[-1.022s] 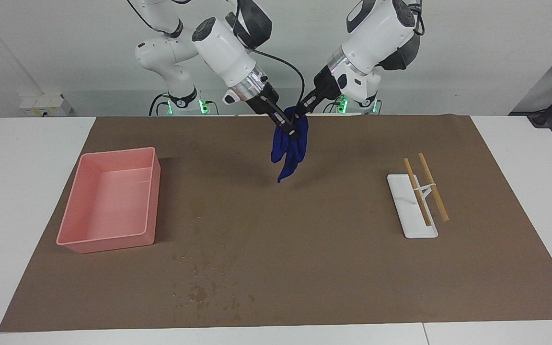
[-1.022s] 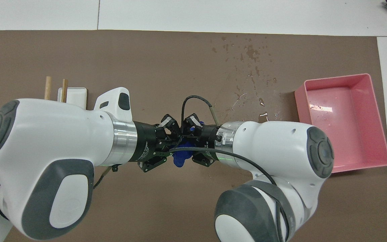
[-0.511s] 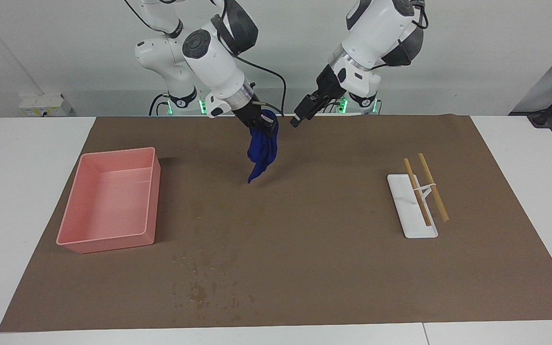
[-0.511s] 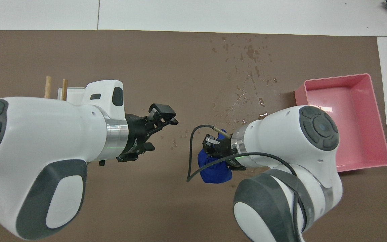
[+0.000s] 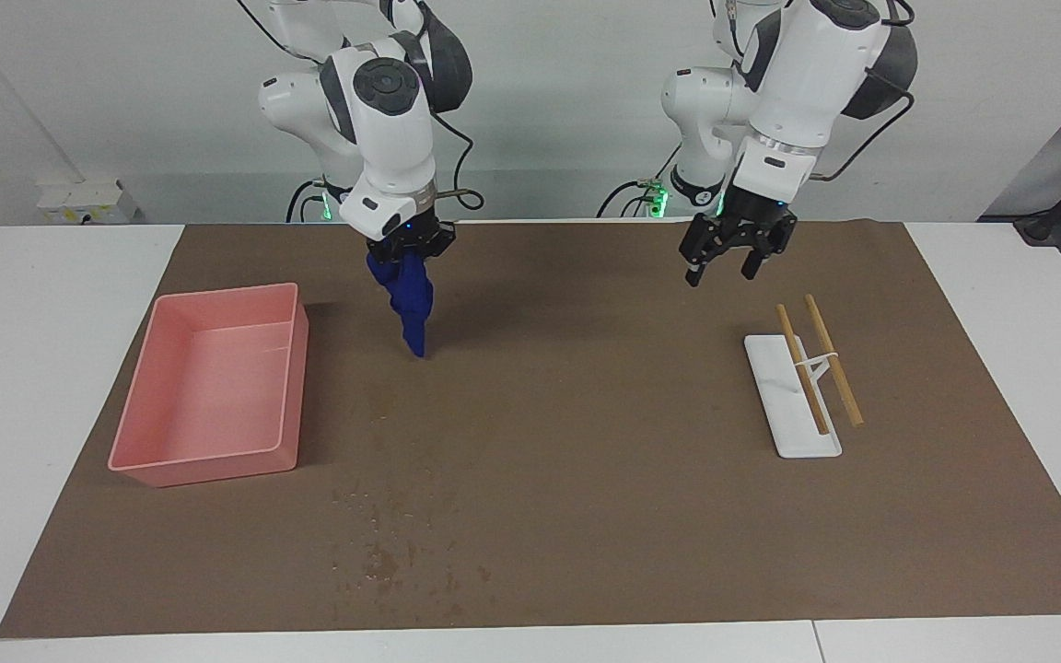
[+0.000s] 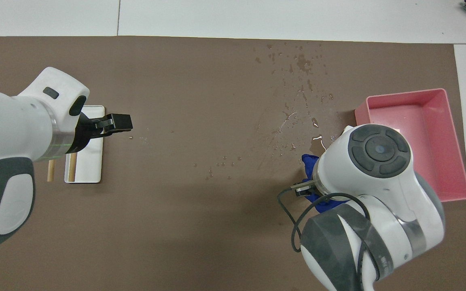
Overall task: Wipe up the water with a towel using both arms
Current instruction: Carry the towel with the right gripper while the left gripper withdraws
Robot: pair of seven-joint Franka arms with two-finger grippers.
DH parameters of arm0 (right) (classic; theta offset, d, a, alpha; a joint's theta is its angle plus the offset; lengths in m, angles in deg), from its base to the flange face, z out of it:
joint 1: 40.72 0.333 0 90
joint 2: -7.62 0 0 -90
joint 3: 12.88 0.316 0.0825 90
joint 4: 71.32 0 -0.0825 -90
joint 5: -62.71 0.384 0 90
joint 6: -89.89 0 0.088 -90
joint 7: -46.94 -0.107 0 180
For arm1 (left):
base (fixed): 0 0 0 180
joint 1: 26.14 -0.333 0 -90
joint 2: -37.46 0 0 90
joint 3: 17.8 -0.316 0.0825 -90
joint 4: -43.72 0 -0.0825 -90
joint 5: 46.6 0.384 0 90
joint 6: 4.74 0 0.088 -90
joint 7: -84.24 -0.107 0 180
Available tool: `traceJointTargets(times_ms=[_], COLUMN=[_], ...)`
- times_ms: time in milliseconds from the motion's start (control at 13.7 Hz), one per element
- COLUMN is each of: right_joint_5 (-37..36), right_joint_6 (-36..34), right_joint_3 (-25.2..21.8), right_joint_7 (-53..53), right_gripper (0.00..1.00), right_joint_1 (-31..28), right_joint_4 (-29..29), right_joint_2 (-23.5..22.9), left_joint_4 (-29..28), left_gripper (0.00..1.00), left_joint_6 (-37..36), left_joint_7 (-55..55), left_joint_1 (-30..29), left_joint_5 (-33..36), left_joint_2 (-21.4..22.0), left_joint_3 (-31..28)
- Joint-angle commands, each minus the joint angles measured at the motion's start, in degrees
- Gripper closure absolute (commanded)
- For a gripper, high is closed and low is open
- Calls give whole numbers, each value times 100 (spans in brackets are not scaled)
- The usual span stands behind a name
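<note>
right gripper point(image 5: 411, 253) clamps blue towel point(image 5: 411, 308), which hangs over mat point(image 5: 586, 460) beside pink bin point(image 5: 208, 460) | left gripper point(image 5: 724, 269) spread wide, empty, above mat near white stand point(image 5: 788, 433) | water point(image 5: 383, 552) on mat farther from robots than towel

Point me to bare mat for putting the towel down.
Free: mid-mat between the pink tray and the chopstick rest. Water drops wet the patch beside the tray. Right gripper holds the blue towel there; left gripper hangs open near the rest.

Right claw point(image 5: 409, 249) behind towel point(image 5: 411, 304)
</note>
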Motion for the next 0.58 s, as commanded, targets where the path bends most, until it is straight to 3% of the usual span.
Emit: traceJointTargets(times_ms=[0,146,219,365,511], right_joint_5=[-185,-159,-159,-159,-150], right_joint_6=[13,468,688,1337,2111], right_joint_3=[84,75,75,75,75], right_joint_7=[879,1056,1126,1381,1251], right_gripper=[100,100,100,100,100], right_joint_1=[-542,-718,-867,-1158,-1194], right_joint_4=[-313,-813,-1007,-1254,-1360], right_joint_2=[222,398,425,85,-320], left_joint_4=[130,515,1048,1894,2064], left_gripper=[0,0,0,0,0], left_joint_6=[-558,-980,-1426,-2376,-2748], left_joint_7=[-1382,-2255,-2284,-2293,-2302], left_joint_1=[-420,-650,-694,-738,-835], left_joint_5=[414,695,652,277,230], left_joint_2=[33,-107,-317,-678,-706], left_joint_3=[49,49,40,22,31])
